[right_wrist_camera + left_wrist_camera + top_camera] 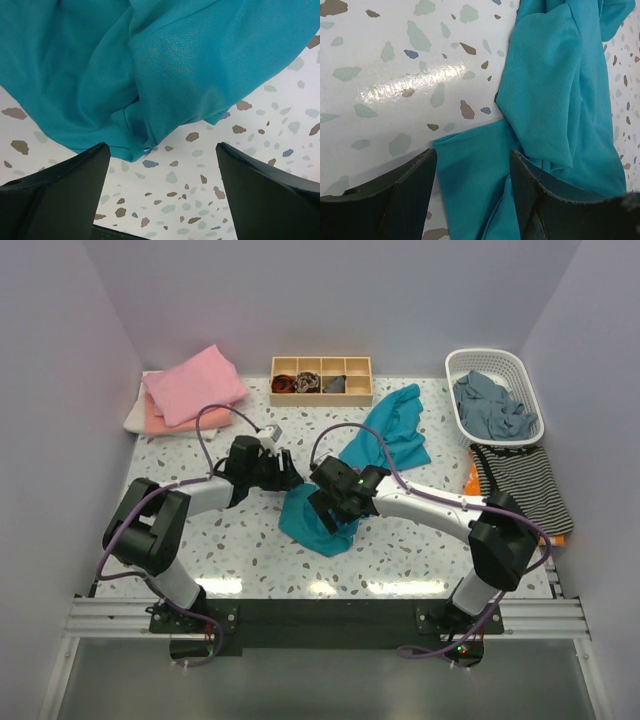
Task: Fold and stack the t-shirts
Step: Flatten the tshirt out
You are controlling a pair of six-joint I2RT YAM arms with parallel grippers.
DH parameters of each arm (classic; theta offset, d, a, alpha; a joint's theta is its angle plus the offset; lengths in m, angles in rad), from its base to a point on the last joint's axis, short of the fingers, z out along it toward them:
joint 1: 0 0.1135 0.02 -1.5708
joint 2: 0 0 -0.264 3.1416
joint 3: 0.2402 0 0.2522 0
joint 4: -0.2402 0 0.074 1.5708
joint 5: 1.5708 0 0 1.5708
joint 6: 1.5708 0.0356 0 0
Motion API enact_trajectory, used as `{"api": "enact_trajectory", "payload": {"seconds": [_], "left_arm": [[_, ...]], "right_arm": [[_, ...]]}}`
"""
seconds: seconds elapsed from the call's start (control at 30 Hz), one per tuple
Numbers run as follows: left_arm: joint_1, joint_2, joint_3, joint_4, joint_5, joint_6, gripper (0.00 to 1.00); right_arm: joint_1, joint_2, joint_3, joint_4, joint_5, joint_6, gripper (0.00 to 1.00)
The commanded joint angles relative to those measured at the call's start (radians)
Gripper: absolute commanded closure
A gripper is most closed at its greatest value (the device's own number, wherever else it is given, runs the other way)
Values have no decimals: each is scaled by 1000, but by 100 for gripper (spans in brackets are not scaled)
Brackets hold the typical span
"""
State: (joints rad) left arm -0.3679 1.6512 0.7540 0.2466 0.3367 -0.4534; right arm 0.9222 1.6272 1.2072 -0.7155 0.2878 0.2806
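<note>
A crumpled teal t-shirt is lying stretched across the middle of the speckled worktop, with both arms bending over its near end. The left gripper is straddling a flat fold of the cloth, its jaws standing partly apart with the fabric lying between them. The right gripper is hovering with jaws spread wide, gripping nothing, the shirt's hem just ahead of its fingers. In the far left corner, a folded pink t-shirt is sitting on a peach t-shirt and a white t-shirt.

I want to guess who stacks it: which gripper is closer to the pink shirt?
Left. The left gripper is down-right of the pink shirt; the right gripper is farther right, above the teal shirt.
</note>
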Motion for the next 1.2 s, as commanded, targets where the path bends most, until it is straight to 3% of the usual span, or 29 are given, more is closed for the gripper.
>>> {"api": "enact_trajectory", "payload": {"seconds": [0.0, 0.07, 0.17, 0.2, 0.23, 0.27, 0.3, 0.43, 0.6, 0.77, 0.8, 1.0, 1.17], "left_arm": [[-8, 7, -10, 65, -7, -8, 36], [-8, 13, -13, 74, -8, -10, 36], [-9, 21, -10, 75, -5, -8, 38], [-9, 24, -10, 76, -7, -5, 39], [-9, 22, -10, 74, -8, -4, 39], [-9, 22, -7, 71, -11, 1, 40], [-9, 21, -7, 65, -14, 4, 40], [-9, -1, 17, 30, -42, 25, 40], [-9, -16, 64, 0, -48, 44, 39], [-9, -11, 122, -4, -24, 38, 38], [-9, -11, 128, -6, -21, 38, 37], [-12, 19, 166, 20, 27, 30, 36], [-49, 146, 326, 16, 104, 44, 34]], "right_arm": [[10, 33, 17, 7, 97, 19, 9], [10, 66, 26, 7, 177, 34, 11], [9, 92, 40, 21, 254, 40, 37], [9, 92, 46, 34, 269, 37, 49], [9, 83, 63, 37, 304, 31, 72], [7, 71, 74, 37, 321, 28, 88], [7, 56, 89, 19, 349, 32, 100], [4, -94, 187, -44, 460, 25, 100], [-6, -335, 252, -148, 721, 20, 100], [-25, -437, 293, -369, 882, 253, 100], [-25, -449, 296, -468, 890, 309, 100], [-25, -559, 239, -646, 863, 552, 100], [-25, -576, 256, -878, 929, 799, 100]]}}
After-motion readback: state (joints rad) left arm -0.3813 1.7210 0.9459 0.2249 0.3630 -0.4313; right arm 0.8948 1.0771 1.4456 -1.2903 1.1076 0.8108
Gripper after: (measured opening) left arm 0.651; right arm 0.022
